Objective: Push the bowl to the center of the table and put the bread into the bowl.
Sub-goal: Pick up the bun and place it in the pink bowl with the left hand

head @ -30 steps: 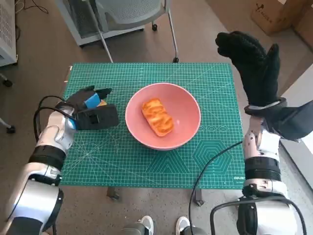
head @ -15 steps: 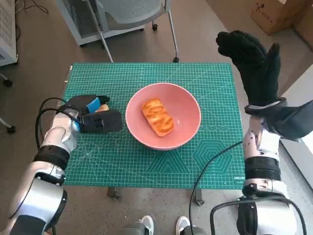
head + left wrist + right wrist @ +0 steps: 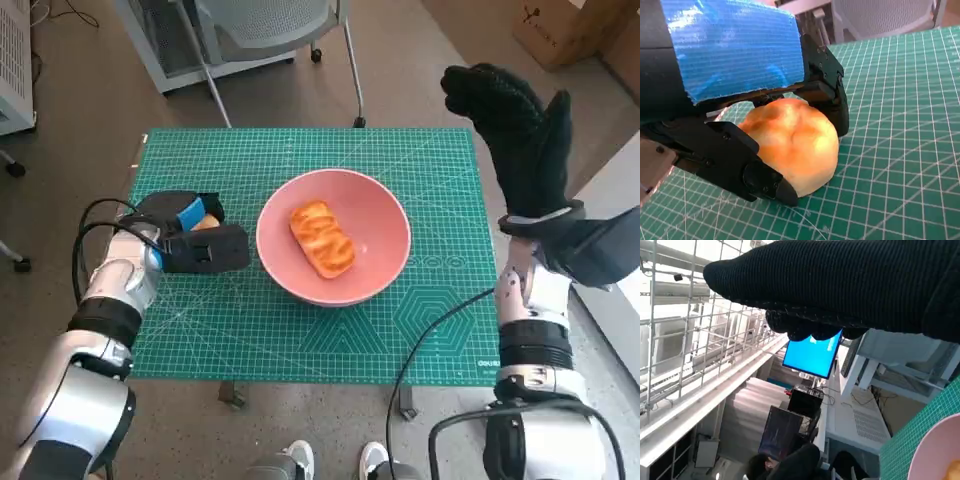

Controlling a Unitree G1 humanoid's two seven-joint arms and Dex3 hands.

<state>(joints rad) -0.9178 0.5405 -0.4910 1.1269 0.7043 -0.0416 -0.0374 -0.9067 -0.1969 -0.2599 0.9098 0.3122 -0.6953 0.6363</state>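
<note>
Left robot hand (image 3: pixel 190 238) gripping bread roll (image 3: pixel 790 145) on green cutting mat (image 3: pixel 300 330), right robot hand (image 3: pixel 520 135) raised, fingers spread.

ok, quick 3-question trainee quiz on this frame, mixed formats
1. True or false: the pink round bowl already contains a golden braided bread.
2. What are the left hand and its fingers closed around? A) a round golden bread roll B) a spoon C) nothing
3. Fill in: the gloved right hand, raised beside the table, holds ____.
Key: 1 true; 2 A; 3 nothing.
</note>
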